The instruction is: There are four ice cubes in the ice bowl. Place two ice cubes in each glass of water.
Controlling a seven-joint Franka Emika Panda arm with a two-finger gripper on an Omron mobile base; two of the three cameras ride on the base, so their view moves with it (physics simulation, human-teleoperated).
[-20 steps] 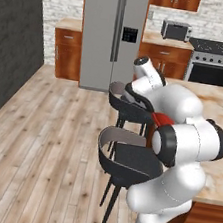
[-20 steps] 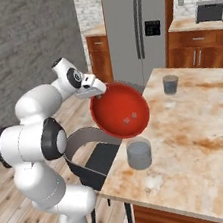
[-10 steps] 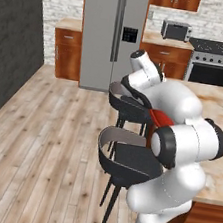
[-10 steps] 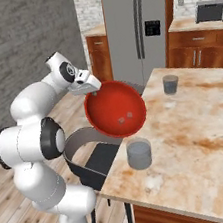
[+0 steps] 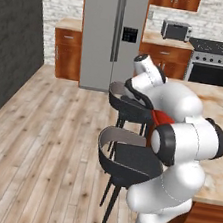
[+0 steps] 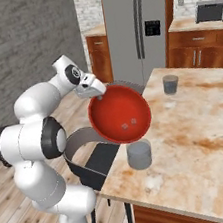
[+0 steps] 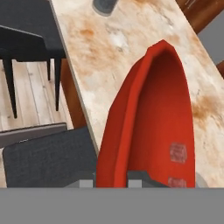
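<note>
1. The bowl [image 6: 120, 114] is bright red, darker inside in the hand view.
2. The ice cubes [image 6: 129, 124] are pale pinkish-white against the red.
3. The two glasses [image 6: 139, 154] are translucent grey.
4. The counter [image 6: 198, 136] is cream stone mottled with rust-orange patches.
5. The stools [image 5: 127, 156] are black.
6. The floor [image 5: 43, 139] is light wood planks.
7. The fridge [image 5: 112, 33] is grey steel.
8. The cabinets [image 6: 196, 55] are reddish-brown wood.

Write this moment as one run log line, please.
end effector: shut on bowl rim | bowl: lifted, tilted above near glass | two cubes visible in bowl | far glass: on counter
</note>
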